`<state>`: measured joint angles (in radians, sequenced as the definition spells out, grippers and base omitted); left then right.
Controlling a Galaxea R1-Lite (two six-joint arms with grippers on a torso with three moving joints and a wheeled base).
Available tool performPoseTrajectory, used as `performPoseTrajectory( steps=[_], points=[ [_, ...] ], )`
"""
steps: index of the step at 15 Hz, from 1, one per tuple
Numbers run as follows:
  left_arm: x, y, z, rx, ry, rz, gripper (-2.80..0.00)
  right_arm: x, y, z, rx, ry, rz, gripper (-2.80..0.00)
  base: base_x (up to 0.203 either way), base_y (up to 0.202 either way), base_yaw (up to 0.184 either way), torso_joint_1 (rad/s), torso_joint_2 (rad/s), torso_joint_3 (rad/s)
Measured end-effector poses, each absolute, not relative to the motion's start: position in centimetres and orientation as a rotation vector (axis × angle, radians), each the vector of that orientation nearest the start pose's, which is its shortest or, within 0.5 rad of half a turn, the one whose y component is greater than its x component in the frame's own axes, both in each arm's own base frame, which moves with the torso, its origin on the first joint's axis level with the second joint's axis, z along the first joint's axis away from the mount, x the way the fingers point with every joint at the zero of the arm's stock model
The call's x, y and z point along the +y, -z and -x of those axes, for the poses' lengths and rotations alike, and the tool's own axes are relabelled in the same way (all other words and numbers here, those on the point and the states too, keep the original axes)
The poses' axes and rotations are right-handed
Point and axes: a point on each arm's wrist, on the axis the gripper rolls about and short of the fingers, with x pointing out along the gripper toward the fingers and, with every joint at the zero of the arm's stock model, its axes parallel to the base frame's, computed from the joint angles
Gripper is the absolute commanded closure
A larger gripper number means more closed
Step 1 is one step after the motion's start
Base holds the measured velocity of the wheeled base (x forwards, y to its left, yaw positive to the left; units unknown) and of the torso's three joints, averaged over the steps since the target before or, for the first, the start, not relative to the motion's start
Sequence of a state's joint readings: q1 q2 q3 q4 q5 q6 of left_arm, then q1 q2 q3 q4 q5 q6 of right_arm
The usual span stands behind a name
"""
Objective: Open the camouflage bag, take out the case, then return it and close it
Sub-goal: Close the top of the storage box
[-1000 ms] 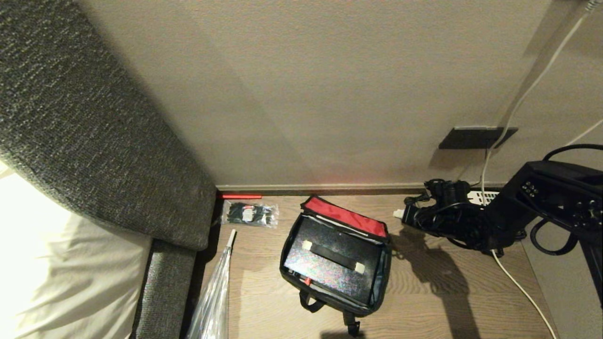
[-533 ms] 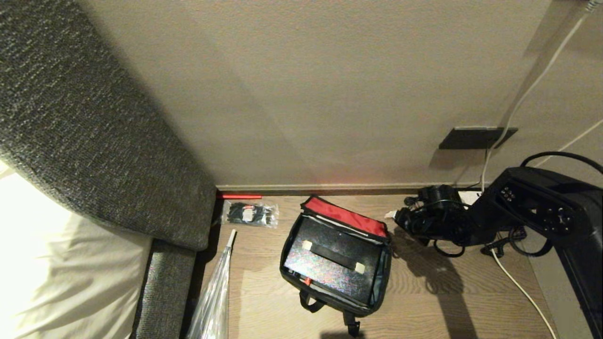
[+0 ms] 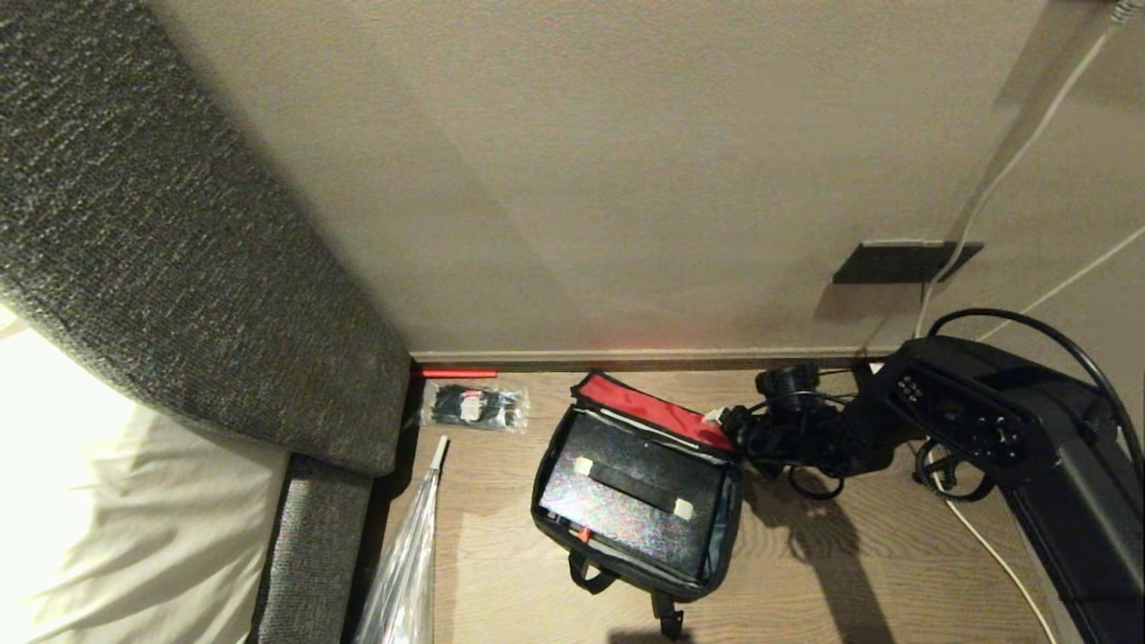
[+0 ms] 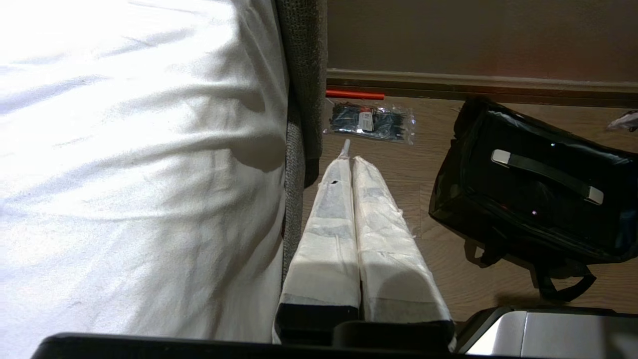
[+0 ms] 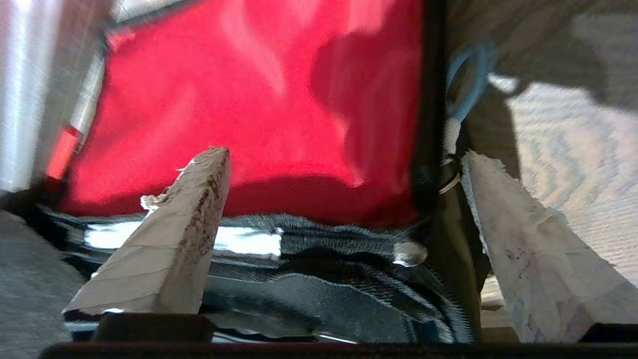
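— Bed [image 3: 54, 501] and its grey upholstered headboard [image 3: 161, 224] fill the left side; what sits on the wooden floor [image 3: 805, 572]?

— The camouflage bag [image 3: 725, 528], lid thrown back toward the far wall, red lining [image 3: 651, 407] showing. The case [image 3: 626, 501] lies flat inside it, filling the opening.

— And the arms?

— The right gripper [image 3: 723, 420] is at the bag's far right corner, just beside the red lid, its taped fingers [image 5: 169, 239] spread apart with nothing between them. The left gripper [image 4: 353, 169] hangs beside the bed, fingers pressed together, empty.

— Smaller things?

— A clear packet [image 3: 474, 405] of black items by the skirting, left of the bag.
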<state>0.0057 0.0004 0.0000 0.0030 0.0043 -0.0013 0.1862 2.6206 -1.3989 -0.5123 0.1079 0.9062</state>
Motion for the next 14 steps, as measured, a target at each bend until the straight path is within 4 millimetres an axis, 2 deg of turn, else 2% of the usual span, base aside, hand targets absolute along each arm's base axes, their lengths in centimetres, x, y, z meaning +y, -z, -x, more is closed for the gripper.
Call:
performPoseTrajectory(
  steps=[4,14],
  points=[
    [0.0,-7.5,2.3,0.004,-0.010,0.001,0.00,9.0,7.3,-45.9,0.823,0.094,-0.817,-2.80,0.000,0.000,0.000,0.000,0.00,0.000],
    [0.0,-7.5,2.3,0.003,-0.010,0.001,0.00,9.4,8.6,-48.9,0.703,0.114,-0.795,-2.80,0.000,0.000,0.000,0.000,0.00,0.000]
  ],
)
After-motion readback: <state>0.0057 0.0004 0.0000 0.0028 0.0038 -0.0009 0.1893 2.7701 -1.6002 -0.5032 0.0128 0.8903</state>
